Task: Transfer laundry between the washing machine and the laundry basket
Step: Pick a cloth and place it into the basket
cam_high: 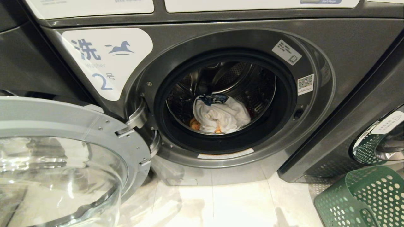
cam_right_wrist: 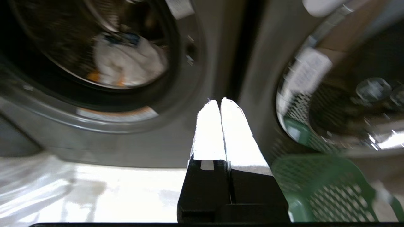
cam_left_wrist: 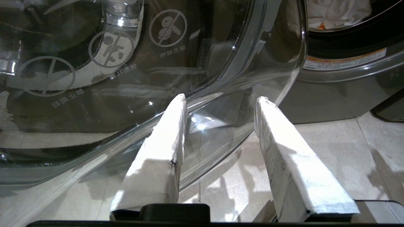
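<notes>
Counts of what is seen

Two washers are counted, one (cam_high: 315,47) open with one door (cam_high: 63,132) swung out, the second (cam_high: 378,142) only partly shown. One basket (cam_high: 363,198) is seen, one white garment (cam_high: 221,115), perhaps one orange item (cam_high: 195,125) beneath, and two grippers (cam_left_wrist: 221,101) (cam_right_wrist: 219,102).

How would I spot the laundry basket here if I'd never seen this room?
Start at the grey washing machine with its round door swung open. Look down to the pale tiled floor at its right. The laundry basket stands there: green plastic, its walls dotted with round holes, the only green thing among grey machines.
</notes>
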